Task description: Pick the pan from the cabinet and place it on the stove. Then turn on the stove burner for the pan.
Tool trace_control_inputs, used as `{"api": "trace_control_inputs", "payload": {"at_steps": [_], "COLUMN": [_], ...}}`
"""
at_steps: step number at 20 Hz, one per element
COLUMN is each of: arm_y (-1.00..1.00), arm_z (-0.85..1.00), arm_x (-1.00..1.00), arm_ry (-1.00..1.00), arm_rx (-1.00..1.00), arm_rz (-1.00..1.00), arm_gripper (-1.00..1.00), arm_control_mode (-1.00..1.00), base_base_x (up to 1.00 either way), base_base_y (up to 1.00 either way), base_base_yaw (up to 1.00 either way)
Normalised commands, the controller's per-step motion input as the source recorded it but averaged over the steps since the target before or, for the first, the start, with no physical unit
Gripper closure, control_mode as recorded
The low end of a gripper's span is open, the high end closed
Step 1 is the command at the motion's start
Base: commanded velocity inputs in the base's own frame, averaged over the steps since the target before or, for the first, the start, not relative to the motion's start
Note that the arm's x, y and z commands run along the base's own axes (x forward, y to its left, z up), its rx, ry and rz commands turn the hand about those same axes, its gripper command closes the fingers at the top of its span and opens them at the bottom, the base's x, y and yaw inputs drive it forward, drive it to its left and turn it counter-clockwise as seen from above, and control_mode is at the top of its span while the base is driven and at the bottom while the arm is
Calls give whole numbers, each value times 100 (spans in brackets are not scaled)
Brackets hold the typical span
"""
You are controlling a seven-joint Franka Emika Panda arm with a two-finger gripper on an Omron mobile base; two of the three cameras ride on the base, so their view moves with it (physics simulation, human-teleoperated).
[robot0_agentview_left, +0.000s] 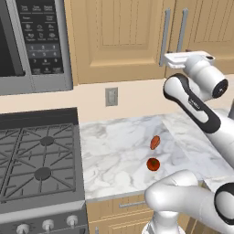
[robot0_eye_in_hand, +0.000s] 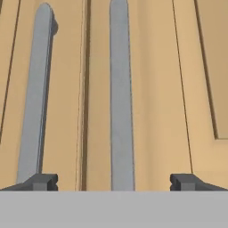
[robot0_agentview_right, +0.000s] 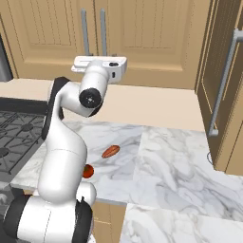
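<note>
Before cabinet point(robot0_eye_in_hand: 151, 89) handles point(robot0_eye_in_hand: 121, 98), tool point(robot0_eye_in_hand: 114, 181) wide.

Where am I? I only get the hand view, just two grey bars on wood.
Observer: Those bars are the handles of the cabinet, which hangs above a marble counter.
Operator: Is the pan cooking yet?
Observer: No. The stove sits left of the counter, and its grates are bare.
Operator: Is anything on the counter?
Observer: A reddish oval thing and a red round thing, lying close together.
</note>
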Motion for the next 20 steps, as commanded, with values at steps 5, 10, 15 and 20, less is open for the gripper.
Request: {"api": "trace_control_inputs", "payload": {"at_steps": [5, 10, 15, 20], "arm_y": [0, 2, 0, 24], "arm_z": [0, 0, 0, -2], "arm_x": [19, 26, 34, 41], "arm_ry": [0, 3, 4, 3], "arm_rx": [0, 0, 0, -3], "arm_rz": [1, 0, 2, 0], "arm_gripper": [-100, -100, -100, 100], "arm_control_mode": [-100, -100, -100, -100], "base_base_x": [0, 0, 0, 0], "base_base_y": [0, 0, 0, 0], "base_base_yaw": [0, 0, 0, 0]}}
